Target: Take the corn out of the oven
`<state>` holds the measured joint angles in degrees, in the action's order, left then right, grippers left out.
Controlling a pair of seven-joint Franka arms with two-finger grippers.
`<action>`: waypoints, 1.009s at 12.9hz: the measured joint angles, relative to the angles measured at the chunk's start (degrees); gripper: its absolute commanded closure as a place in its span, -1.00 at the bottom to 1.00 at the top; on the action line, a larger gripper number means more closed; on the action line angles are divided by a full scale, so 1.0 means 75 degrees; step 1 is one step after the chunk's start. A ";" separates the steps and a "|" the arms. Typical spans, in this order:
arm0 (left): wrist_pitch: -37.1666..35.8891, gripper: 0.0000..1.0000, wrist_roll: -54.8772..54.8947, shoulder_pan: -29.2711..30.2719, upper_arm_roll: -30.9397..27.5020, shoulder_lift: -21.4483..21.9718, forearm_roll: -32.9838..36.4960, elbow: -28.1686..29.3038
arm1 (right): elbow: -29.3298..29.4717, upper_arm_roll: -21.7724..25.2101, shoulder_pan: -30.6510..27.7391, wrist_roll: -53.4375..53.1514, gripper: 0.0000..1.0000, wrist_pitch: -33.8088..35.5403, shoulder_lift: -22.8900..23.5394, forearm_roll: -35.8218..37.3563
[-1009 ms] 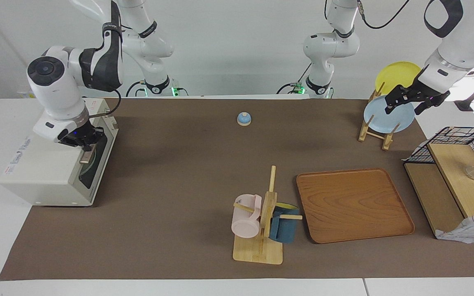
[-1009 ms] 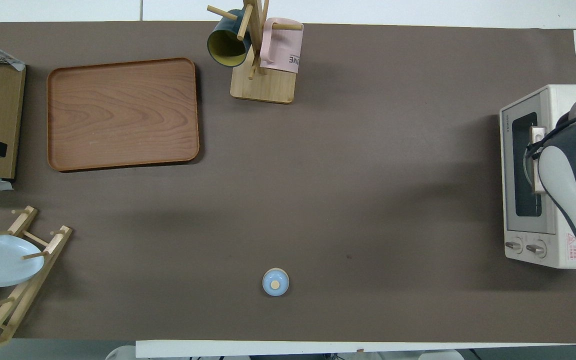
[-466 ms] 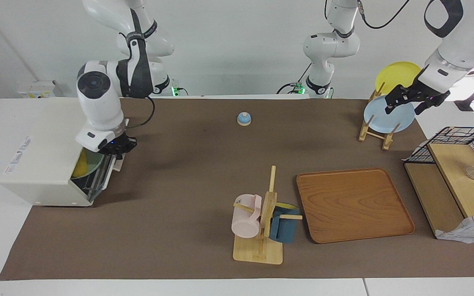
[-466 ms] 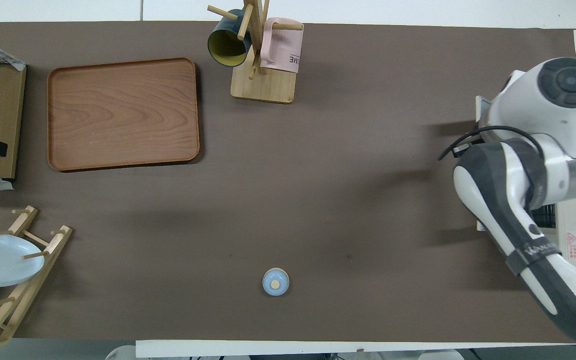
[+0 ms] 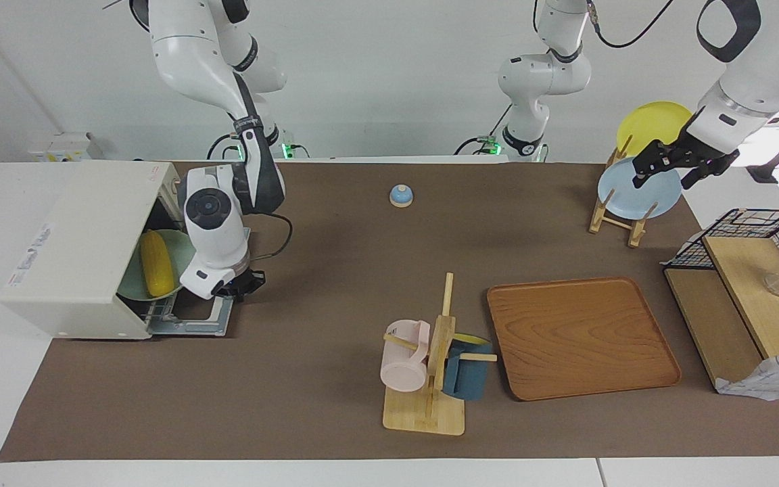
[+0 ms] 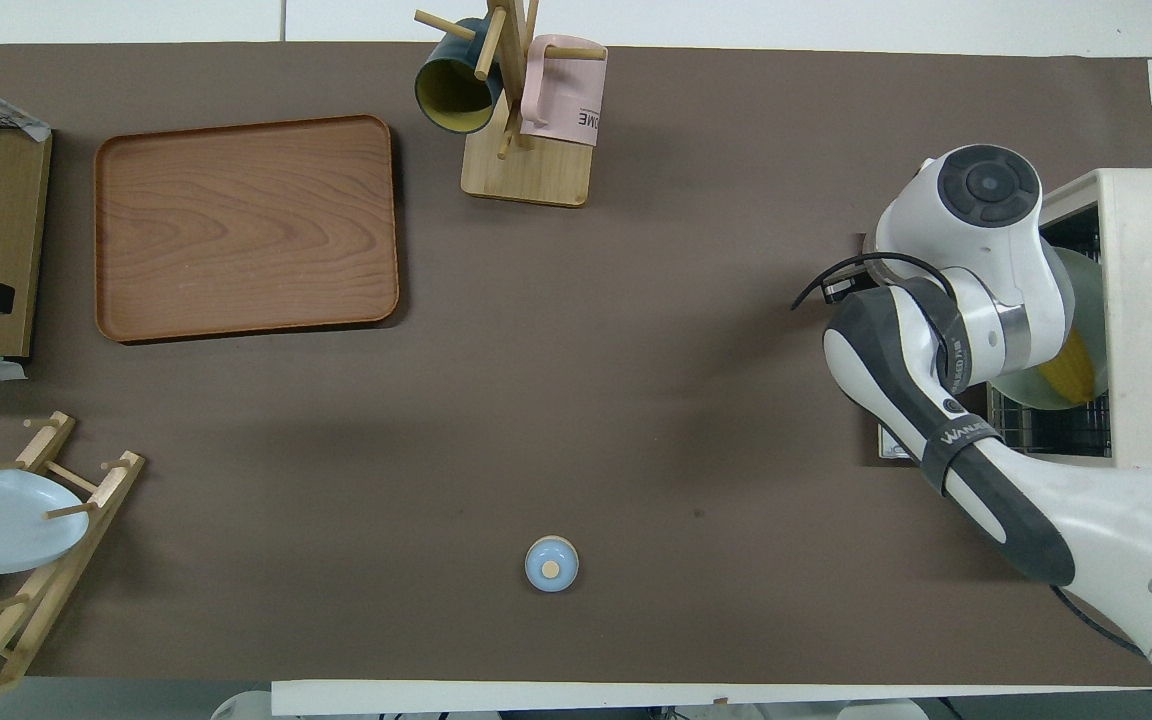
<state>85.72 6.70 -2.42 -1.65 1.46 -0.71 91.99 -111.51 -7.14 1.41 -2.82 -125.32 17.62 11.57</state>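
From my remote seat, the facing view is the useful one right now: the boxy cream-white toaster oven (image 5: 85, 250) has its dark glass door dropped flat, and the smooth bright yellow corn cob (image 5: 156, 263) lies on a pale green plate (image 5: 134, 279) on the rack inside. From overhead the right arm's wrist covers most of that, so only a sliver of the cob (image 6: 1069, 368) peeks out.

The right gripper (image 5: 238, 289) sits low at the outer edge of the open door, in front of the oven; I can't tell whether it's gripping the handle or loose. The left gripper (image 5: 675, 166) waits in front of the round light blue plate (image 5: 633, 193), far from the oven, fingers spread.

Half a second ago the door was only partway down, and a second ago it was closed.
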 measured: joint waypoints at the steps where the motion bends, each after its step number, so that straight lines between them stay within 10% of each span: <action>1: 0.0000 -1.00 0.0000 0.0000 0.0000 0.0000 0.0000 0.0000 | 0.0209 0.0005 0.0070 -0.0056 0.18 0.0271 -0.0047 -0.0040; 10: 0.0000 -1.00 0.0000 0.0000 0.0000 0.0000 0.0000 0.0000 | 0.0257 0.0107 -0.0963 0.0247 -0.04 0.1904 -0.0869 -0.0107; 13: 0.0000 -1.00 0.0000 0.0000 0.0000 0.0000 0.0000 0.0000 | 0.0004 0.0106 -0.1015 0.0398 0.36 0.1744 -0.0882 -0.0117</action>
<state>85.72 6.70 -2.42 -1.65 1.46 -0.71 91.99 -111.47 -6.34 -6.20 0.16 -112.24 11.01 10.70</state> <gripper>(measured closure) 0.000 0.493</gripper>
